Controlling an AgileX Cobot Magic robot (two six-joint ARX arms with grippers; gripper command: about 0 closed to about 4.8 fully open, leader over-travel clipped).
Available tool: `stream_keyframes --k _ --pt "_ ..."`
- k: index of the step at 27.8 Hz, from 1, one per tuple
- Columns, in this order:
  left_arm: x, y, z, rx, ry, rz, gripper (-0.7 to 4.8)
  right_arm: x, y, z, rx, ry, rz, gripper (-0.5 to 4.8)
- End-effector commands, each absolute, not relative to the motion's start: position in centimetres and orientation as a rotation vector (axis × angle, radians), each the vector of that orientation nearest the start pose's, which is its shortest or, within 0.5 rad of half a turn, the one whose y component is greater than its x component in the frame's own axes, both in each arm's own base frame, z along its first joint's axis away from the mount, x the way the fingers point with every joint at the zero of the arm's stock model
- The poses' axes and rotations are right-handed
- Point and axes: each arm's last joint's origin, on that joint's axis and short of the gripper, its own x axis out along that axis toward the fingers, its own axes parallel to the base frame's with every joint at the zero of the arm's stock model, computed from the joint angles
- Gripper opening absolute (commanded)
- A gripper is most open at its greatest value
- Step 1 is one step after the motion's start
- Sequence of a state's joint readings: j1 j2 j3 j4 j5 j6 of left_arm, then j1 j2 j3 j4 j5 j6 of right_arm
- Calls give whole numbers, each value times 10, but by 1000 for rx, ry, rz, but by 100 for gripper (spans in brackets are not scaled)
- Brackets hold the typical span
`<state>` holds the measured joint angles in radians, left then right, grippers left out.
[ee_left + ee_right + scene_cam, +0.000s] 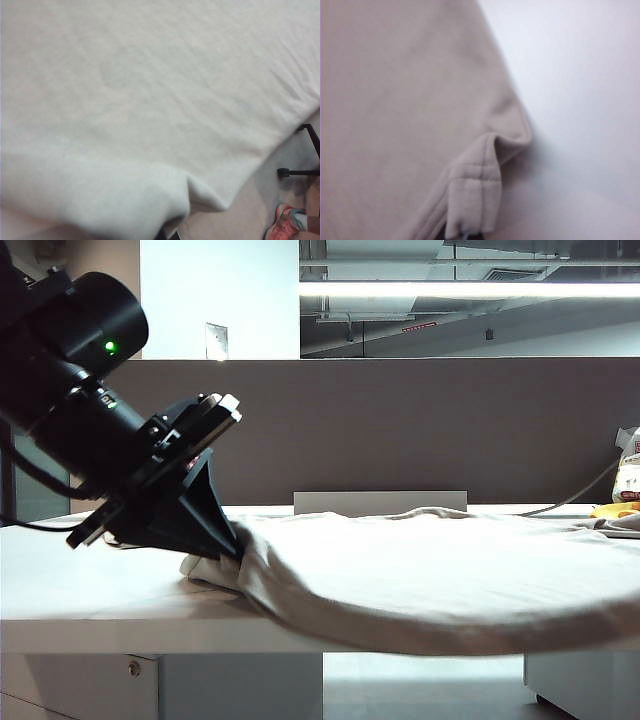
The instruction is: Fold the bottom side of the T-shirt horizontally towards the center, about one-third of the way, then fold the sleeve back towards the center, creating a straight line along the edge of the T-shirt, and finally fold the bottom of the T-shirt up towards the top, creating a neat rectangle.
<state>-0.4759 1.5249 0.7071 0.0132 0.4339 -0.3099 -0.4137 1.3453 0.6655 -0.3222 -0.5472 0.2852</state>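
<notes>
T-shirt (430, 575) was spread across the table (90, 580), overhanging the near edge. Left gripper (228, 540) was clamped on its left edge; right gripper, probably off right, was pinched on the hem (470, 200). First fold in hand; next, an even lift is needed.

Bright overhead striplight (soft, blurry wrist views)

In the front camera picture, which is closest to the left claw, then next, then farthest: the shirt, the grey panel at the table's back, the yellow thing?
From the left gripper, shut on the fabric:
1. T-shirt, in its grip.
2. Grey panel, middle back.
3. Yellow thing, far right.
</notes>
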Motion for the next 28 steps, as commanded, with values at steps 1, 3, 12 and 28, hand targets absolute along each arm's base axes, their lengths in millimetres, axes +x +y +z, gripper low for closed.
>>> stream_keyframes --k 1,3,12,28 --pt "253 -143 170 -237 920 -719 -6 232 -85 189 723 873 11 -7" --pt "256 -141 174 -225 900 -701 -6 235 -86 195 727 852 9 -7" --pt "283 -111 192 -240 827 -599 -6 251 -80 204 731 800 33 -7" --pt "305 -106 227 -142 721 -551 -6 298 -66 217 674 786 83 -7"
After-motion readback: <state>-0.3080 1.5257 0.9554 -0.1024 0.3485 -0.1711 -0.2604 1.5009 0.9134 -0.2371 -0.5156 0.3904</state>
